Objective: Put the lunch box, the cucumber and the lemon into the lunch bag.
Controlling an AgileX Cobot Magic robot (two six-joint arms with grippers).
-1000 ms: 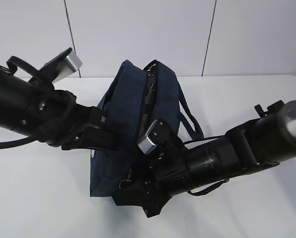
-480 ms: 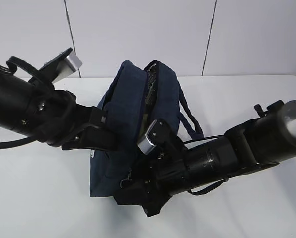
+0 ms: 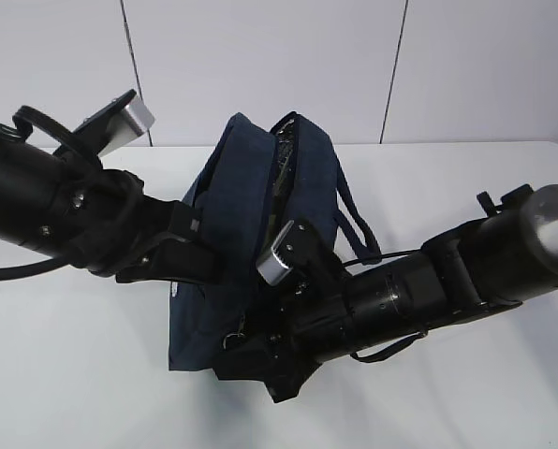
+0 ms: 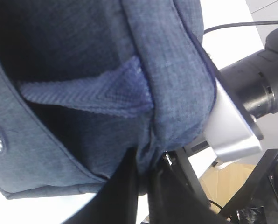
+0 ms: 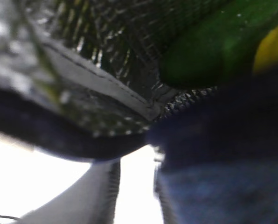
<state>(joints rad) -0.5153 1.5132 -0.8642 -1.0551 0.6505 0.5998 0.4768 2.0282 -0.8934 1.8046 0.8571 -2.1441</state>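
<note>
Inside lunch bag: cucumber, lemon.

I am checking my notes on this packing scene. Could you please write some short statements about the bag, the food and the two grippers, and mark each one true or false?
1. The lunch bag stands on a white table. True.
2. The bag's top is zipped fully closed. False: the top gapes open, and the right wrist view looks into the lining.
3. The cucumber and the lemon lie on the table beside the bag. False: in the right wrist view both show inside the bag.
4. The left gripper pinches the bag's fabric. True.
5. The right gripper is raised high above the bag. False: it is low at the bag's near end.
</note>
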